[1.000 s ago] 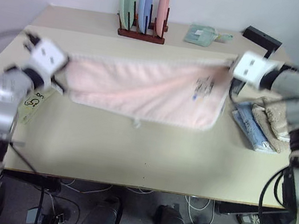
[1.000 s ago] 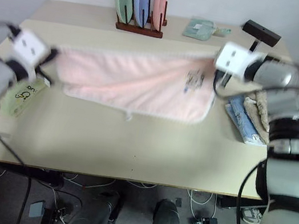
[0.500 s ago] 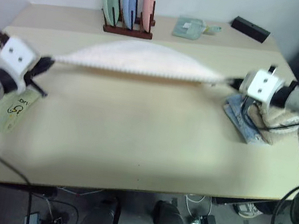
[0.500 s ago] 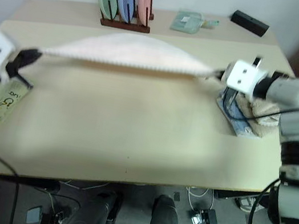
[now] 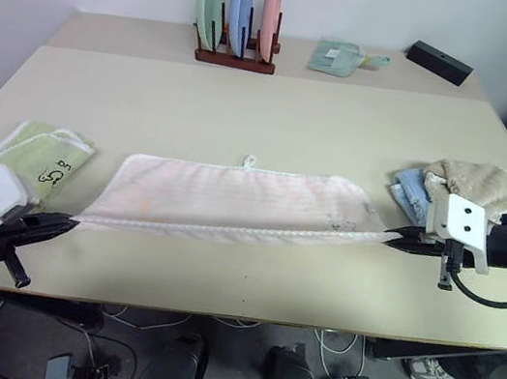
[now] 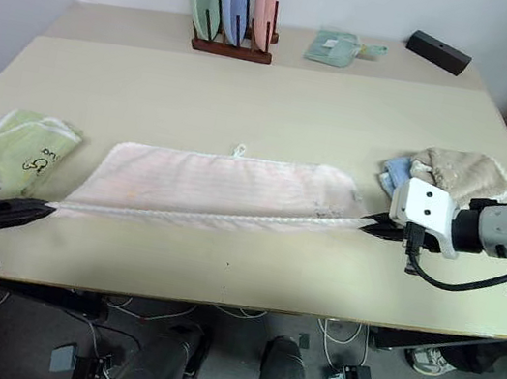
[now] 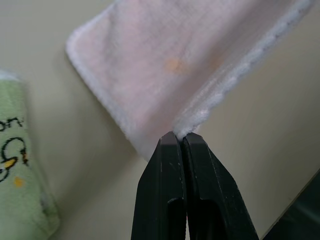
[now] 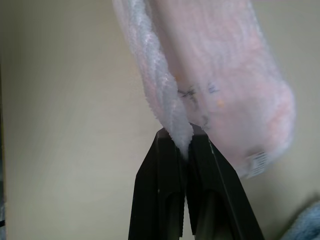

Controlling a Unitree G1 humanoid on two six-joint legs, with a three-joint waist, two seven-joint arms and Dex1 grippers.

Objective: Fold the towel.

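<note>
Holding the pale pink terry towel (image 5: 232, 200) not yet folded, its far part on the counter (image 5: 276, 115), your left pincer (image 7: 181, 141) and right pincer (image 8: 181, 145) each pinch a corner; all the folding remains.

We cannot read the dark embroidered logo (image 8: 192, 92) on the towel (image 5: 231, 205) just past the right gripper (image 8: 182, 142): it is blurred there and too small in the head views. The towel corner pinched between the left gripper's (image 7: 181, 137) fingers is hidden by them. The green towel (image 7: 20, 165) beside those fingers is cut off by the frame edge. The beige cloth (image 5: 476, 182) hides most of the blue cloth (image 5: 413, 188).
</note>
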